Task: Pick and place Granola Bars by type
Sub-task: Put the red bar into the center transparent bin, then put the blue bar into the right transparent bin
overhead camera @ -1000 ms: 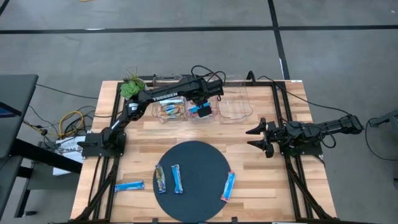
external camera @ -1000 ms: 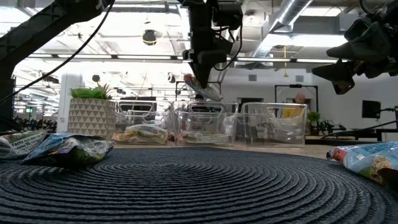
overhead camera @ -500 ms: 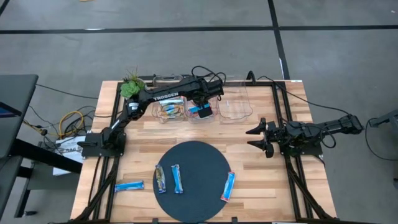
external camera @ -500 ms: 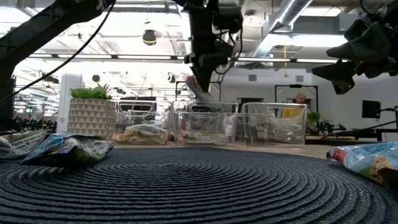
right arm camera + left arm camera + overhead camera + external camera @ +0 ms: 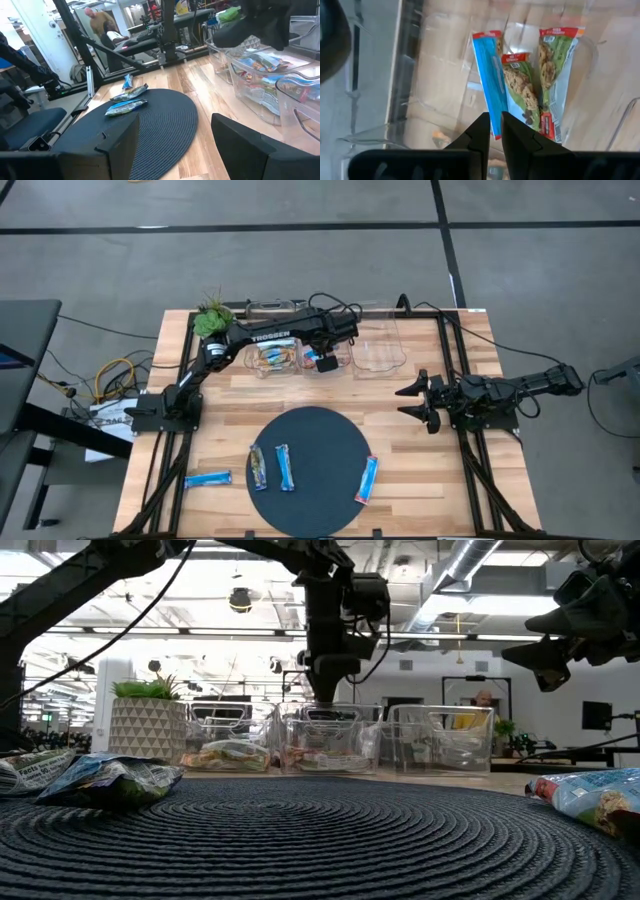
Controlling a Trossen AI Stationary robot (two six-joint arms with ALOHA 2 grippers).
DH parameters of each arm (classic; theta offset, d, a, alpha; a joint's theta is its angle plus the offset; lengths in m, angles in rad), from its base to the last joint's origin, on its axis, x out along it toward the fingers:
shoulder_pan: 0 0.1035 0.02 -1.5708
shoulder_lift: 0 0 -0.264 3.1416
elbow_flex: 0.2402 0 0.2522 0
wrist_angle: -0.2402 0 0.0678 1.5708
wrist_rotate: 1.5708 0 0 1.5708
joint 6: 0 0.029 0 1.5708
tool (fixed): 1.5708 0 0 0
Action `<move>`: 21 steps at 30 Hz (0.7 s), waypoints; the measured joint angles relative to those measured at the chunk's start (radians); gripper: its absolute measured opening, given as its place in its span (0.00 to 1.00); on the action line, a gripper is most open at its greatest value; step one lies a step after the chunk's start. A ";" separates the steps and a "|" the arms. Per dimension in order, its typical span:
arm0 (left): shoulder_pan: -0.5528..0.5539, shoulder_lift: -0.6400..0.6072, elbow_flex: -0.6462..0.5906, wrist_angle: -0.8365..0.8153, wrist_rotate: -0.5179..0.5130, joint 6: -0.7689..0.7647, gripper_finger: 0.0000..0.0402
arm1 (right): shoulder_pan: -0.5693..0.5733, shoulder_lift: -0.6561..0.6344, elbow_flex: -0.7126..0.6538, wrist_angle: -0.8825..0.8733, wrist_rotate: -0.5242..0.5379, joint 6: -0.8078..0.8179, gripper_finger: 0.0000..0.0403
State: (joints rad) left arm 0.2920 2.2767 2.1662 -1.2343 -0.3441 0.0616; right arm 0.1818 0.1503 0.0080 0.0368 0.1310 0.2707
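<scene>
We see the left gripper [image 5: 322, 360] reaching out over the middle clear bin [image 5: 326, 355] at the back of the wooden table [image 5: 420, 470]. Its two fingers [image 5: 481, 135] are almost together, with only a thin gap between them, and we cannot see anything held in them. Right below them, in the bin, lie three granola bars [image 5: 520, 85] side by side and touching: one bright blue and two with green wrappers showing cookie pictures. The left bin [image 5: 268, 358] next to it also has bars in it, and the right bin [image 5: 380, 352] looks clear. More bars wait near the front. One blue bar [image 5: 207, 478] lies on the bare wood just beside the round dark mat [image 5: 309, 470]. Two bars [image 5: 272, 467] lie close together at the left edge of the mat, and one more blue bar [image 5: 367, 479] lies at its right edge. The right gripper [image 5: 412, 400] hangs above the right side of the table, well apart from the bars, with its fingers [image 5: 117, 137] spread wide and holding nothing. A small green plant [image 5: 211, 317] stands at the back left corner.
</scene>
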 joint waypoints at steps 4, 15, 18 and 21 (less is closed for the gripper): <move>0.000 -0.001 -0.006 0.003 0.000 0.000 0.10 | 0.000 0.000 0.000 0.000 0.000 0.000 0.60; -0.005 -0.004 -0.005 0.013 0.007 -0.004 0.10 | 0.000 0.000 0.000 0.000 0.000 0.000 0.60; -0.013 -0.012 -0.005 0.023 0.021 -0.018 0.10 | 0.000 0.000 0.000 0.000 0.000 0.000 0.60; -0.024 -0.025 -0.005 0.027 0.024 -0.035 0.10 | 0.000 0.000 0.000 0.000 0.000 0.000 0.60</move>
State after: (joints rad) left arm 0.2682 2.2518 2.1614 -1.2074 -0.3205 0.0263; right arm 0.1816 0.1505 0.0080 0.0364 0.1310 0.2708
